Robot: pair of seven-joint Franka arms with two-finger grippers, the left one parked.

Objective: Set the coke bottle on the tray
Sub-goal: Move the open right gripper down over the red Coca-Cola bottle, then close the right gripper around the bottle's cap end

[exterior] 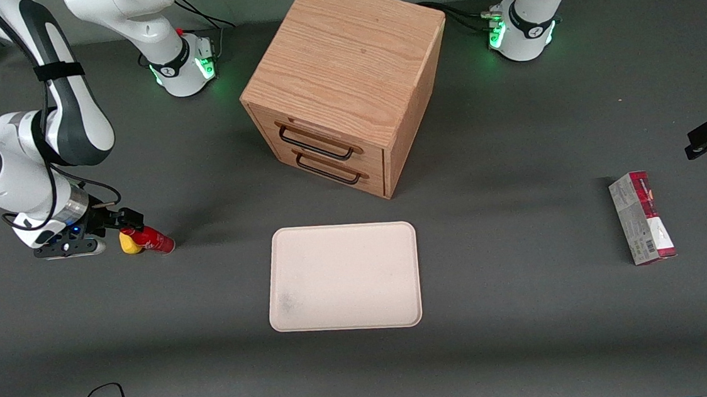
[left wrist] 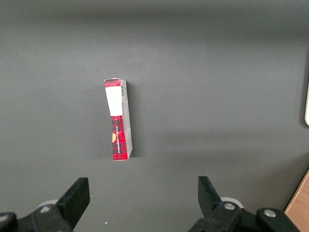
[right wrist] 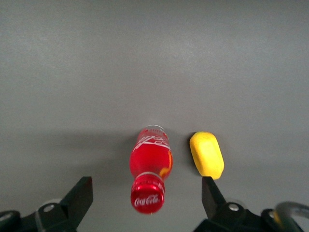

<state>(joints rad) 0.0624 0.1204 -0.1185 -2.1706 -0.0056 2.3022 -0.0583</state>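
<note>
Your gripper (right wrist: 147, 195) hovers well above the working arm's end of the table with its fingers (right wrist: 79, 195) spread wide, gripping nothing. The coke bottle (right wrist: 149, 171) stands upright on the table between them, its cap nearest the wrist. A yellow lump (right wrist: 206, 154) lies just beside the bottle. The tray (exterior: 344, 277) lies well apart, in front of the wooden drawer cabinet (exterior: 344, 79).

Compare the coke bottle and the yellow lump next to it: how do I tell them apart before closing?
The coke bottle is red, slim, capped, with white script; the yellow lump is plain, rounded and shorter. The bottle stands between the open gripper's fingers; the lump sits beside it, close to one finger. Both rest on the table, off the tray.
</note>
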